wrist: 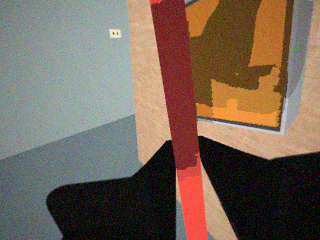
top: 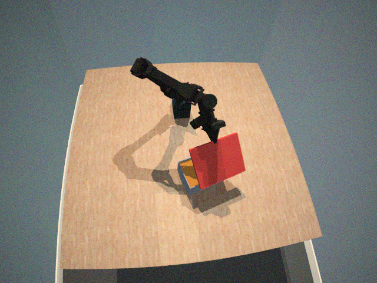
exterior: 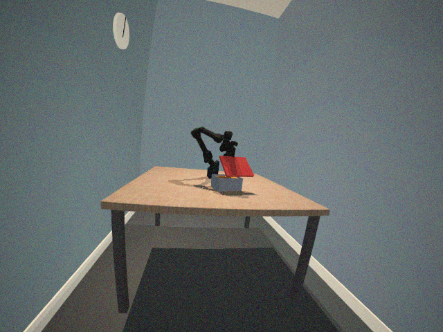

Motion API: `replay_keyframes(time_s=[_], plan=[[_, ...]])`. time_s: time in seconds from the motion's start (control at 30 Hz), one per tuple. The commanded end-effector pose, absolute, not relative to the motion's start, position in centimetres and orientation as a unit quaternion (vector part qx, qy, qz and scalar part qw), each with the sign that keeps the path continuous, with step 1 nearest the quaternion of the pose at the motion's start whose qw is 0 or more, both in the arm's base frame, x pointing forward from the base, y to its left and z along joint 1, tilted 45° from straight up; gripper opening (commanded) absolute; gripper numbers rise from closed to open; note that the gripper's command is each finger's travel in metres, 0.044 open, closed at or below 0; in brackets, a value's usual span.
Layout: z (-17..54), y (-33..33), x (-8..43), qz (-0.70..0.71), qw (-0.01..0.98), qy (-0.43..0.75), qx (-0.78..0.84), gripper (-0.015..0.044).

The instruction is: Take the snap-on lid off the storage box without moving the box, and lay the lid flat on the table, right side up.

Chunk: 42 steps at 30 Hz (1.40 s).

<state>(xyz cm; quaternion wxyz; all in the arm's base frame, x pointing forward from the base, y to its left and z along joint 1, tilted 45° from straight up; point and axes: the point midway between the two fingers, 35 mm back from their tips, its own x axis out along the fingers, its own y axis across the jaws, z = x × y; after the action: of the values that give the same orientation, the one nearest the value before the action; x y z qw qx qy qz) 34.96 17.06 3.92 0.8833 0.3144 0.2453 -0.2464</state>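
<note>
1. The black gripper (top: 215, 141) (exterior: 230, 155) (wrist: 184, 143) has its jaws pinched on one edge of the flat red lid (top: 225, 161) (exterior: 241, 166) (wrist: 178, 85).
2. The lid is off the blue-grey, open-topped box (top: 184, 179) (exterior: 225, 185) (wrist: 297, 75). It hangs tilted above it and partly past its side, toward the wooden tabletop's (top: 121, 219) (exterior: 160, 194) (wrist: 150, 100) right edge in the top view.
3. From the jaws, the lid slopes down toward the bottom edge in that view.
4. Next, I think it must go farther toward the right edge, then tip level before going down. Too low too soon could bump the box.
</note>
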Motion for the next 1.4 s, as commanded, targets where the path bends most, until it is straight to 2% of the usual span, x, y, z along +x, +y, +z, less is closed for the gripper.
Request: replay_keyframes(time_s=[0.0,1.37], plan=[[3.5,17.9,34.6,-0.243,0.883,0.242,0.320,0.0000],[-1.8,23.3,31.2,-0.243,0.882,0.243,0.322,0.0000]])
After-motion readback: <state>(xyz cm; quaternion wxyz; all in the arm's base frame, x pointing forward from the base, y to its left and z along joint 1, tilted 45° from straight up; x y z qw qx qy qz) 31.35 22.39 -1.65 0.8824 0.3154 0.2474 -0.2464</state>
